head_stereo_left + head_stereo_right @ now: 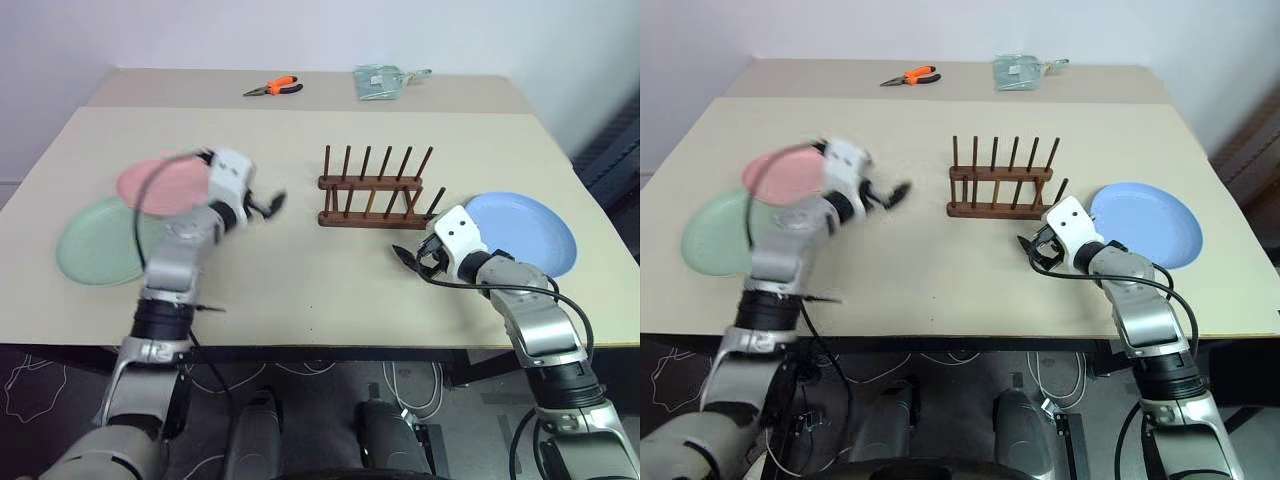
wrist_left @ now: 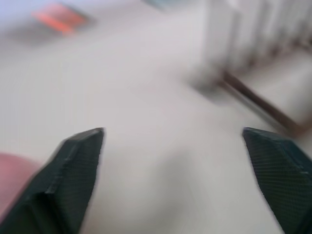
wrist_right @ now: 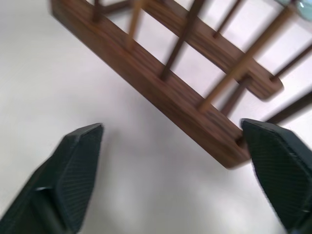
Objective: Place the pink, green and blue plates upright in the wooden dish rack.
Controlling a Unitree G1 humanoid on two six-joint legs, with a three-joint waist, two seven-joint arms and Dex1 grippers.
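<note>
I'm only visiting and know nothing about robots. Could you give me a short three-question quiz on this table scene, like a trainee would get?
1. True or false: a plate already stands in the wooden dish rack.
2. Which plate lies nearest the right gripper? A pink plate, B green plate, C blue plate.
3. Fill in: both grippers' jaws are ____, including the left gripper.

Key: 1 false; 2 C; 3 open.

Left gripper motion-blurred; left arm overlaps pink plate and green plate. Far packet too small to identify.
</note>
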